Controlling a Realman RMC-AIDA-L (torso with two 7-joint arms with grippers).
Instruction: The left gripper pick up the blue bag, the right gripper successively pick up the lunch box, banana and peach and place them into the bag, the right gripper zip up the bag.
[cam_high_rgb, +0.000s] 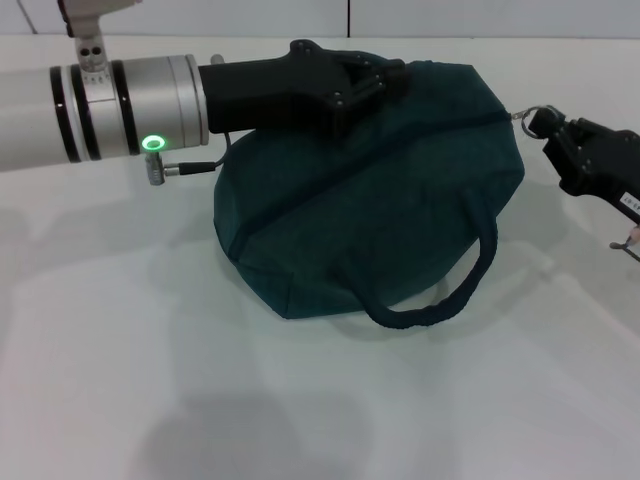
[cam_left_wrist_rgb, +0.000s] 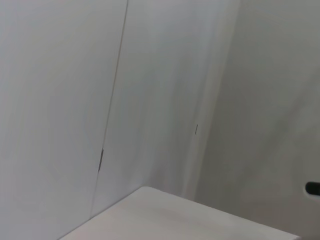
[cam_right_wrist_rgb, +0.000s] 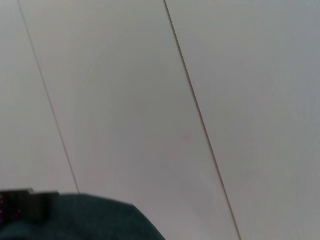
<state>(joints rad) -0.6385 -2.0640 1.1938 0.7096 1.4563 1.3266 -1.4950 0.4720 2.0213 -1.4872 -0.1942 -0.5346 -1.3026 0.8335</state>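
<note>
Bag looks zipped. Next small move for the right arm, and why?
Probably let go of the ring pull and back away: the right end effector sits at the blue bag's right end, no opening shows, and the left end effector grips the far edge.

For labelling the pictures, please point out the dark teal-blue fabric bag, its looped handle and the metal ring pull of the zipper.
dark teal-blue fabric bag (cam_high_rgb: 380, 200), head view, middle of its side panel.
looped handle (cam_high_rgb: 455, 290), head view, lower curve.
metal ring pull (cam_high_rgb: 523, 114), head view, ring.

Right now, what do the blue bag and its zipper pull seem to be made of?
The blue bag looks like soft matte woven fabric: it sags, creases, and shows stitched seams and a corded handle. The zipper pull, at the right gripper, appears to be a shiny metal ring, though it is too small to be sure.
</note>
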